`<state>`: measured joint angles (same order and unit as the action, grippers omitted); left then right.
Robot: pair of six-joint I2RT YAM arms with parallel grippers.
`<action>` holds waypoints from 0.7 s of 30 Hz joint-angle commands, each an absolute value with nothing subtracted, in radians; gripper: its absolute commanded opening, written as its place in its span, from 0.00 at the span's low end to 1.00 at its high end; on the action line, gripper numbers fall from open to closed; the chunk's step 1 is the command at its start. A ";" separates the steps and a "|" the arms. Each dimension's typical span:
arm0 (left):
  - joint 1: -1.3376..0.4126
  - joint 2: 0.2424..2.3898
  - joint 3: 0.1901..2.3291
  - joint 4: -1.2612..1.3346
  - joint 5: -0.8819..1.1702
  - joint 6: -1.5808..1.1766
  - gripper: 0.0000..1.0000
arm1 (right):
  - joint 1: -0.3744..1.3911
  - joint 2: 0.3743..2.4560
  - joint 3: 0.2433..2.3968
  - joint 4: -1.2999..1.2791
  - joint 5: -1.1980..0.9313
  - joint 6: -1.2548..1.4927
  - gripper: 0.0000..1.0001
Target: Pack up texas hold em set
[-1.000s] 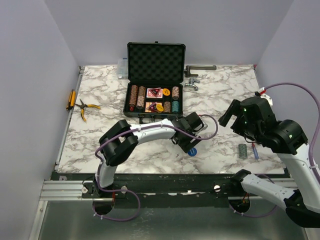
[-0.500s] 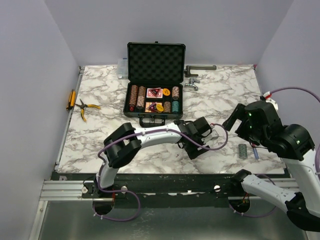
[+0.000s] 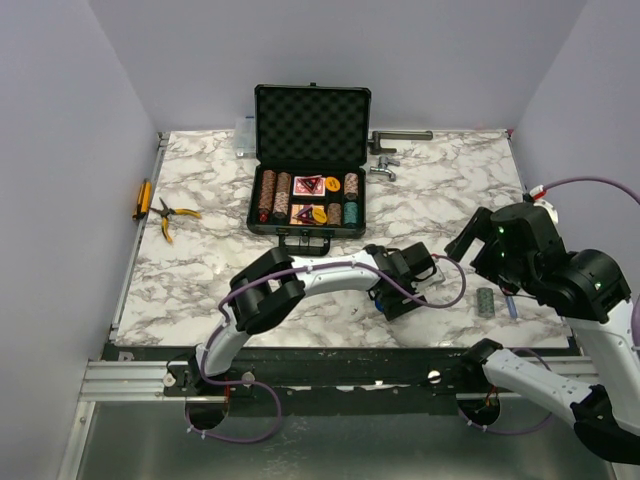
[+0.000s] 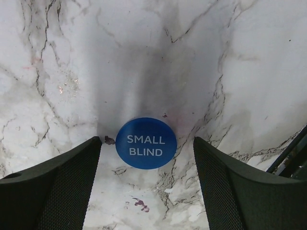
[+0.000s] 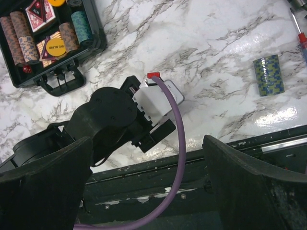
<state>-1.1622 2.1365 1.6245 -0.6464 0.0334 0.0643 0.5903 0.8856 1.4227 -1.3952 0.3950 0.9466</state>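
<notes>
In the top view I see my left hand (image 3: 405, 288) low over the marble desk (image 3: 200, 270), near the front edge. Its fingers are under the wrist there, so this view does not tell me how open it is. My right hand (image 3: 464, 236) hangs above the desk on the right side, with the fingers far apart and nothing in them. The black briefcase (image 3: 310, 215) stands open at the back centre. Its lid is upright and lined with bumpy foam, and brown and teal chip rolls and cards fill the tray. One loose chip stack (image 3: 486, 302) lies near the right front corner. Yellow-handled pliers (image 3: 172, 214) lie at the left.

The left wrist view shows what the top view hides. A flat, round blue disc (image 4: 146, 139) printed "SMALL BLIND" lies on the desk between the two dark, textured fingers (image 4: 57, 187). The left hand (image 4: 147, 160) is spread wide around the disc and does not grip it.

In the right wrist view the right hand (image 5: 146, 143) is fully spread and empty. Below it are the left arm's wrist, the briefcase (image 5: 98, 40) corner with its handle, and the chip stack (image 5: 268, 74), lying on its side.
</notes>
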 commanded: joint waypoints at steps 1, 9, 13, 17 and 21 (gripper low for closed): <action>-1.160 2.153 1.594 -0.681 -0.037 0.058 0.77 | 0.598 0.888 1.446 -1.418 0.374 0.974 1.00; -1.158 2.169 1.579 -0.679 -0.024 0.054 0.64 | 0.598 0.861 1.427 -1.419 0.362 1.015 1.00; -1.155 2.164 1.540 -0.663 -0.008 0.051 0.57 | 0.598 0.855 1.418 -1.418 0.355 1.027 1.00; -1.154 2.161 1.511 -0.651 -0.017 0.049 0.49 | 0.598 0.849 1.413 -1.419 0.360 1.038 1.00; -1.155 2.153 1.486 -0.641 -0.026 0.046 0.43 | 0.597 0.846 1.405 -1.419 0.363 1.048 1.00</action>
<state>-1.1606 2.1063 1.5604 -0.5877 0.0170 0.0444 0.5903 0.8577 1.4181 -1.3952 0.3676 1.0210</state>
